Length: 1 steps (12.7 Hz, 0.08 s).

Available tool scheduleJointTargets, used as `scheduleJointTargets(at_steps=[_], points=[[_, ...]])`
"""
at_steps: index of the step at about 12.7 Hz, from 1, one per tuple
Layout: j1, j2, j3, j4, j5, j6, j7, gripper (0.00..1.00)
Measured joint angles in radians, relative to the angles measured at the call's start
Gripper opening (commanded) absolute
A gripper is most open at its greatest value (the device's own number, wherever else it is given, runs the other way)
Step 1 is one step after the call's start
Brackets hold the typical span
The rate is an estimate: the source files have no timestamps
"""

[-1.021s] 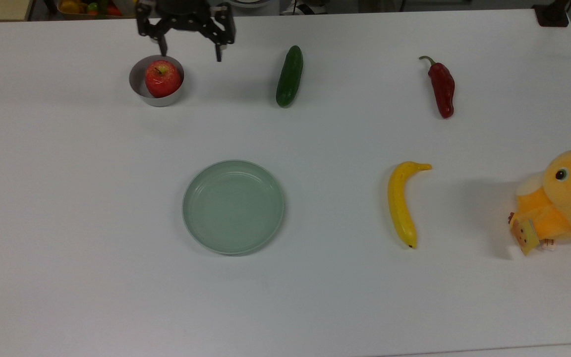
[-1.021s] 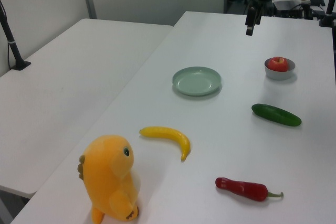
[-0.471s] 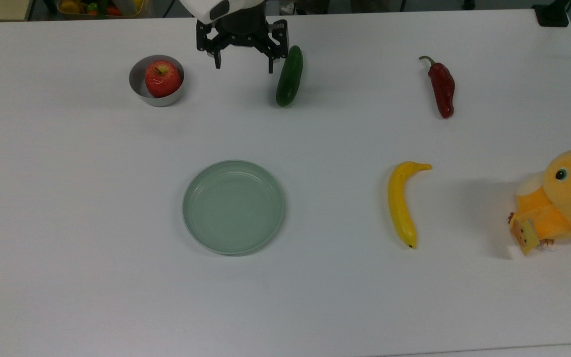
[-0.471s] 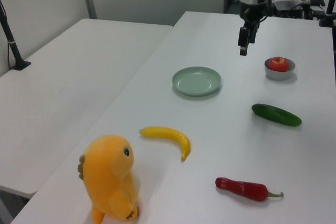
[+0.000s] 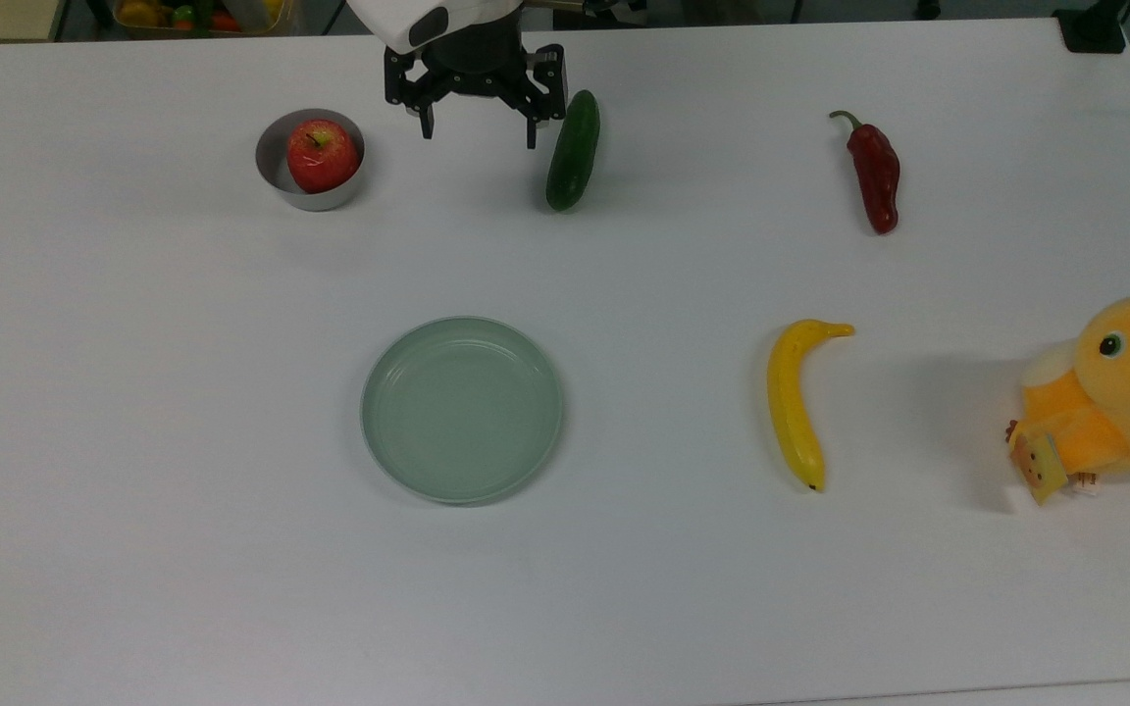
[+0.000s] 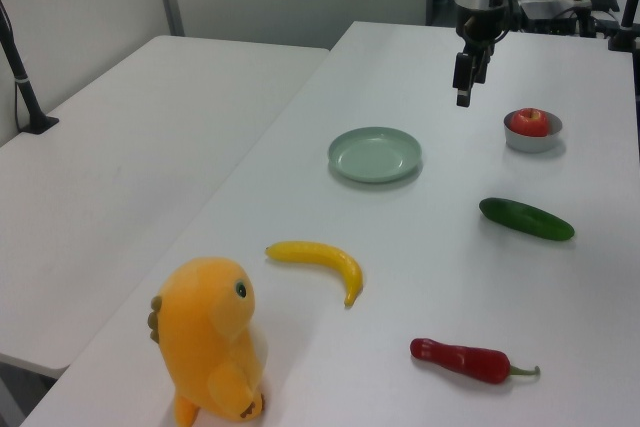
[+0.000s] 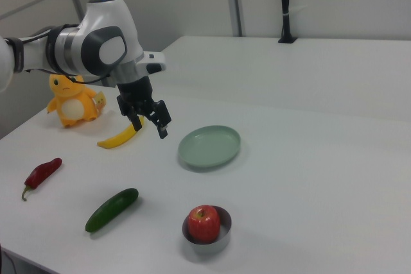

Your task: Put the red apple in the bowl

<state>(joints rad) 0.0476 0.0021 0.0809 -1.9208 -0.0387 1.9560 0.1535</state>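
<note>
Top view: the red apple (image 5: 322, 155) sits in the bowl (image 5: 276, 176); the claw (image 5: 477, 123), spread and empty, has drifted toward the cucumber (image 5: 573, 149). Task looks finished.

No text, brand, number or sign can be read anywhere. One likely carrier of print is seen — a small yellow tag (image 5: 1037, 464) hung at the front of the orange plush toy (image 5: 1119, 392), at the top view's right edge — but whatever is marked on it cannot be made out.
</note>
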Motion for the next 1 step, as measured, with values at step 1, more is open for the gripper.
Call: scheduleJointTargets(at_steps=[1], points=[[-0.001, 0.0, 0.0, 0.0, 0.0, 0.0, 0.0, 1.0]])
